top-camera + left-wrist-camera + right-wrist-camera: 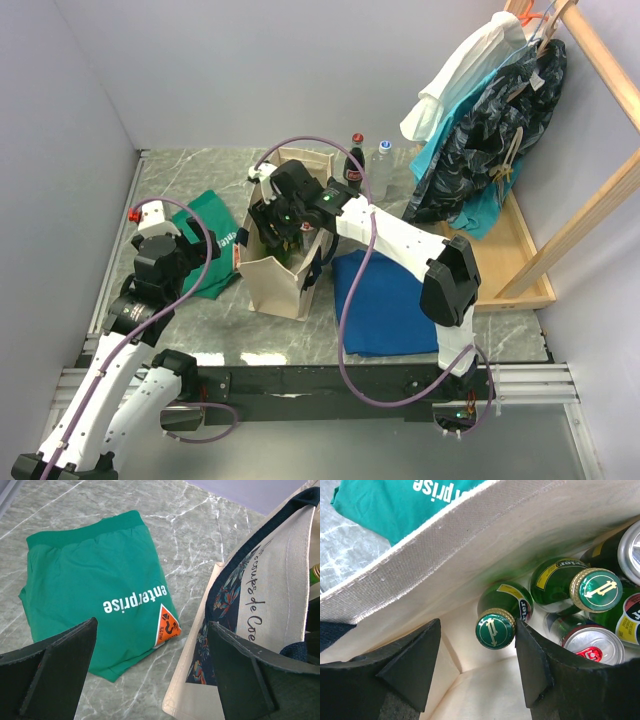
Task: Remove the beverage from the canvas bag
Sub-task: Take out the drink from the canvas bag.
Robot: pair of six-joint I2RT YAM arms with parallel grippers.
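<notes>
The cream canvas bag (268, 268) with navy handles stands open in the middle of the table; its wall shows in the left wrist view (280, 600) and the right wrist view (470, 545). My right gripper (477, 652) is open inside the bag's mouth. A green glass bottle with a gold-edged green cap (495, 628) sits between the jaws, against the right finger (532, 660). A second green bottle (595, 590) and a silver can (592, 647) stand beside it. My left gripper (150, 672) is open and empty, beside the bag's left side.
A green cloth with white lettering (210, 245) lies left of the bag, also in the left wrist view (95, 600). A blue folded cloth (385, 300) lies to its right. A dark cola bottle (354, 160) and a clear bottle (381, 168) stand behind. A clothes rack (500, 120) fills the back right.
</notes>
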